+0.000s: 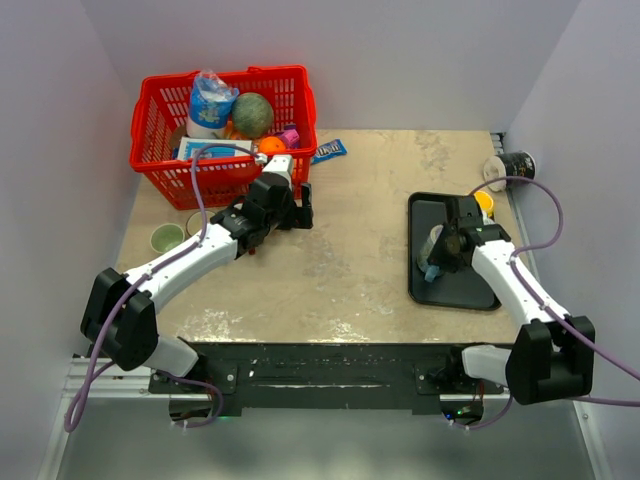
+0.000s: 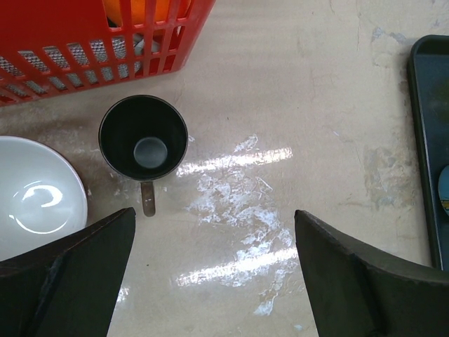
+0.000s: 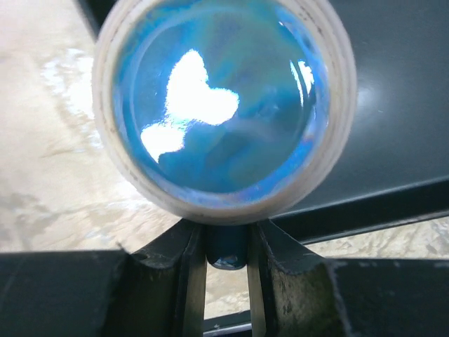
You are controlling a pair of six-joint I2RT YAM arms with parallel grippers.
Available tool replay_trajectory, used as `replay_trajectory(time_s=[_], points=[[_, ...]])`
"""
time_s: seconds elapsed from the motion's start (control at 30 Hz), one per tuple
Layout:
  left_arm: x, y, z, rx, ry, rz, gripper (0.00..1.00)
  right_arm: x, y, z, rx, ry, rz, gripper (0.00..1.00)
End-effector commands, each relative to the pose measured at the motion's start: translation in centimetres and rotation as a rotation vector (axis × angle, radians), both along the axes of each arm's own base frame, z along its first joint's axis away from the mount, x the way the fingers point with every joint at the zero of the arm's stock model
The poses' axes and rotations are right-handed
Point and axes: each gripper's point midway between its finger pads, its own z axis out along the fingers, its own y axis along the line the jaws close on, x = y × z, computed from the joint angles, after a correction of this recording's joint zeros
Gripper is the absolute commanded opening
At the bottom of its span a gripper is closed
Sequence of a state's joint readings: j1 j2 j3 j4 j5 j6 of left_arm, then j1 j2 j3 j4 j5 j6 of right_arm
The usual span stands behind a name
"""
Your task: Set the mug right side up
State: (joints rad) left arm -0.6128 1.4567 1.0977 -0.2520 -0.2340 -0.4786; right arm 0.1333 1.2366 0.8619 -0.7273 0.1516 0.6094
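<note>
1. Right tool (image 3: 226, 242): the jaws are pressed together on the blue handle of the mug (image 3: 217, 105). The grip sits at the handle only; the jaws do not touch the body.
2. Mug position: it is over the near-left part of the black tray (image 1: 470, 290), on the right side of the counter (image 1: 340, 270). Its pale foot ring and blue glazed underside face the wrist camera. In the overhead view it appears tipped onto its side. Whether it rests on the tray or is lifted clear cannot be determined.
3. Step in hand, as judged: the handle grasp is made and the rotation is not yet complete.
4. Next move: roll the wrist until the mouth faces up, keep the handle pinched, then lower the base flat before release.
5. Left tool (image 2: 212, 214): spread wide and holding nothing. It hovers over bare counter, well apart from the mug.
6. Beyond it stand a dark cup (image 2: 144, 137) and a white bowl (image 2: 35, 203), then the red basket (image 1: 160, 175).
</note>
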Motion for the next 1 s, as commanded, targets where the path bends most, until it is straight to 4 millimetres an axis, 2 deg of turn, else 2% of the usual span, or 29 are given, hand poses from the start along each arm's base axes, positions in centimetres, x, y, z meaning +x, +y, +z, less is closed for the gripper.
replay_trajectory(time_s=[0.0,0.2,0.33,0.6,0.77,0.97], points=[[0.4,-0.8,1.4,-0.052,-0.039,-0.018,0.99,4.3,2.4,7.9,0.108,-0.255,0.053,0.00],[0.1,-2.0,2.4,-0.095,-0.053,-0.081,0.99,6.1,4.7,13.4,0.221,-0.389,0.121,0.00],[0.1,-3.0,3.6,-0.137,-0.082,-0.122,0.99,6.6,5.9,14.6,0.283,-0.407,0.147,0.00],[-1.5,-6.7,6.6,-0.268,-0.140,-0.345,0.99,7.9,10.5,18.1,0.555,-0.528,0.241,0.00],[-2.4,-8.6,9.0,-0.365,-0.176,-0.449,0.99,8.8,12.7,21.4,0.724,-0.613,0.281,0.00],[-2.9,-9.6,11.4,-0.431,-0.228,-0.509,0.99,9.7,14.2,25.5,0.867,-0.732,0.330,0.00]])
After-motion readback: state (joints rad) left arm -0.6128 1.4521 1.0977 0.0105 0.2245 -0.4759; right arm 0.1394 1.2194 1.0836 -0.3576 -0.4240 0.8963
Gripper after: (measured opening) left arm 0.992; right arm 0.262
